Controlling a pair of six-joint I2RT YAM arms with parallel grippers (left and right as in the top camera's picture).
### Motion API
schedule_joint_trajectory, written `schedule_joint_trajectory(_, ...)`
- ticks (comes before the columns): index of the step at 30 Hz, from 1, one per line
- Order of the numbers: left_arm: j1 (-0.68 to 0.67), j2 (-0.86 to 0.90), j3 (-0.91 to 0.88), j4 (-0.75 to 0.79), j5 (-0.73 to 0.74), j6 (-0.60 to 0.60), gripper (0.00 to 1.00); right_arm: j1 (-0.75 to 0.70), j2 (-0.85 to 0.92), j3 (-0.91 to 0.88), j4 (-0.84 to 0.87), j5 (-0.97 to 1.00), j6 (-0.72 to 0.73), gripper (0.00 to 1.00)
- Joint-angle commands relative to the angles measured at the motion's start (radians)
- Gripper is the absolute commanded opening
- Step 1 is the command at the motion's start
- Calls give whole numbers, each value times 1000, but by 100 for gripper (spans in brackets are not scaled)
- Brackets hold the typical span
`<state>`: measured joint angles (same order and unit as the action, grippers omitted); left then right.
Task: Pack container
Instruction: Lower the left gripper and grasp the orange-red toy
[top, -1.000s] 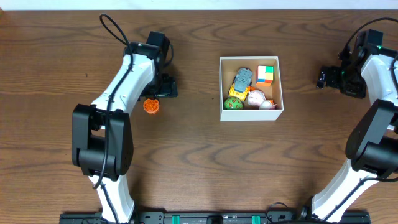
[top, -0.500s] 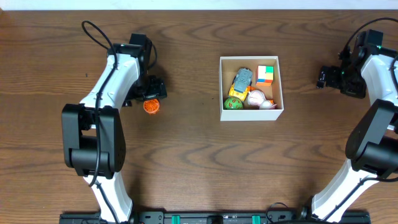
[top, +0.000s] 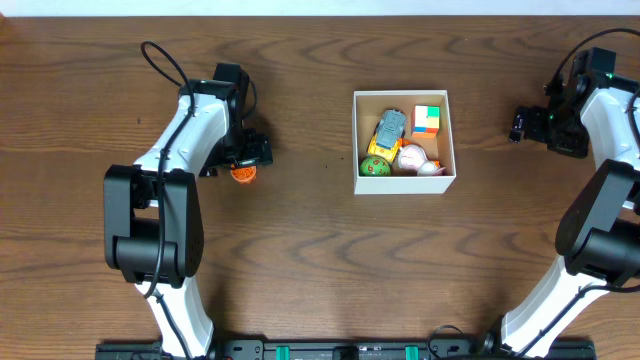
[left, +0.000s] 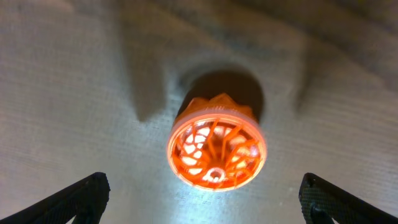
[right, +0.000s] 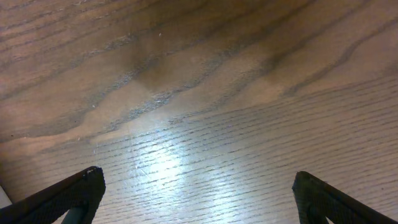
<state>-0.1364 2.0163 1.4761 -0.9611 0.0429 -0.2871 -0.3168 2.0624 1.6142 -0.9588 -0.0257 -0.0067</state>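
Box (top: 404, 184) on tabletop (top: 300, 260), w/ toy car (top: 389, 130), cube (top: 427, 119) & other toys inside. Left of box: orange toy (top: 242, 173), L pincer (top: 243, 157) over it, jaws spread wide, not touching. Right of box: R pincer (top: 520, 124), jaws apart, empty.

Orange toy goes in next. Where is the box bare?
In the container, bare cardboard shows at the far-left corner, between wall and toy car. The near half is crowded with a green ball and pink-white toy; a colored cube fills the far-right corner.
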Motion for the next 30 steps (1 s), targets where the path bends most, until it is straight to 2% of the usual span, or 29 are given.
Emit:
schedule_joint_trajectory(1,2,6,-20,29,3,24,98,-5,-1,-3,2,3,13,99)
schedule_joint_trajectory(16,2,8,-51,137,3,24,98,-5,-1,-3,2,3,13,99)
schedule_joint_trajectory(30,2,37,-52,154,3,24,98,-5,-1,-3,2,3,13,99)
